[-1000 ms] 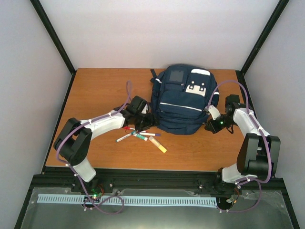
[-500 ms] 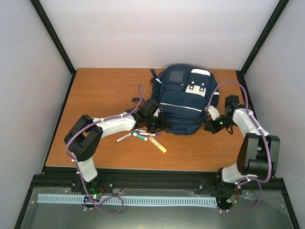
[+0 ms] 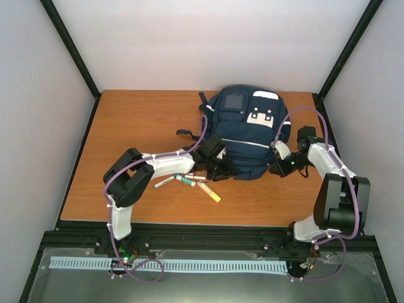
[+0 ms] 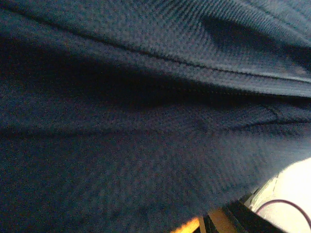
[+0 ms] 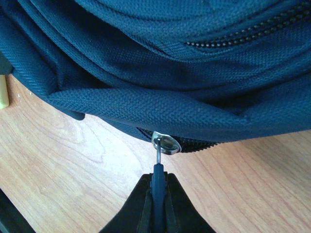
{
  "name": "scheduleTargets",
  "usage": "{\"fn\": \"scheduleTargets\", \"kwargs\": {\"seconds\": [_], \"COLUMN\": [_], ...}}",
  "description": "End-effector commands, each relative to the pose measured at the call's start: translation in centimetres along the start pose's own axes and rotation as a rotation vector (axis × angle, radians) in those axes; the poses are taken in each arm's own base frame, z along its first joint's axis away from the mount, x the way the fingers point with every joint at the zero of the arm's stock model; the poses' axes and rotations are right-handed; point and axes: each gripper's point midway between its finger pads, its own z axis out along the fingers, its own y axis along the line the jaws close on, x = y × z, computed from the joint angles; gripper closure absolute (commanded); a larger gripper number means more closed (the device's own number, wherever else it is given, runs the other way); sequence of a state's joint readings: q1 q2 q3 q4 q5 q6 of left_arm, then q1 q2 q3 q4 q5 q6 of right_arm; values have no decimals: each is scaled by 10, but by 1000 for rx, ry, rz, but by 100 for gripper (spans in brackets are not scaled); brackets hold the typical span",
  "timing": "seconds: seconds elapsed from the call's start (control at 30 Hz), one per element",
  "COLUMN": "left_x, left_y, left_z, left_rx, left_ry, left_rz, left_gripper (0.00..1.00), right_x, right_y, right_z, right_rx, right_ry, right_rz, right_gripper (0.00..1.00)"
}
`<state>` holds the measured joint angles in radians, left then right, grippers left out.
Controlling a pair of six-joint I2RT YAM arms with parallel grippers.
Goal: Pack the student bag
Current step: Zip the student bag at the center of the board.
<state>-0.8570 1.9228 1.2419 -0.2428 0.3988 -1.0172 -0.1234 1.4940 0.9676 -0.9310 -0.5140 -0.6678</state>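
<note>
Student bag (image 3: 243, 136): one large navy-blue fabric backpack with white stripes and patches, lying flat toward the far right of the brown wooden desk (image 3: 139, 126). At least four small pens and markers (image 3: 185, 180) lie loose on the desk just beside its near left corner, one of them yellow. Two arms reach in. The left arm stretches low across the desk, its hand (image 3: 219, 169) pressed against the bag's near edge; whether it is wide or narrow cannot be told. The right arm bends inward, its hand (image 5: 157, 187) pinched tight on the dark zipper pull (image 5: 157, 165) at the bag's right side.
</note>
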Motion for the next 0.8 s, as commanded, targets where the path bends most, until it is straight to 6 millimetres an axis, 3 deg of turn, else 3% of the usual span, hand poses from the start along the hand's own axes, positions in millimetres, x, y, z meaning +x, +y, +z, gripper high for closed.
{"fn": "scheduleTargets", "kwargs": {"seconds": [0.0,0.2,0.27,0.5,0.77], "left_x": [3,0,-1,-2,1], "left_y": [-20,-19,-20,-22,-21], "left_z": [7,-1,-5,-17,-22], "left_rx": [49,27,25,25,29], "left_ry": [28,-1,-15,-46,-52], "left_rz": [24,52,62,86,94], "left_gripper": [59,92,99,99,99], "right_x": [-11,-4,-2,7,4], "right_y": [10,0,-7,-46,-83], "right_z": [-3,-6,-11,-23,-23], "right_rx": [-56,-26,-12,57,67], "right_ry": [-33,-3,0,10,-4], "right_rz": [-12,-16,-16,19,88], "right_gripper": [97,97,97,97,97]}}
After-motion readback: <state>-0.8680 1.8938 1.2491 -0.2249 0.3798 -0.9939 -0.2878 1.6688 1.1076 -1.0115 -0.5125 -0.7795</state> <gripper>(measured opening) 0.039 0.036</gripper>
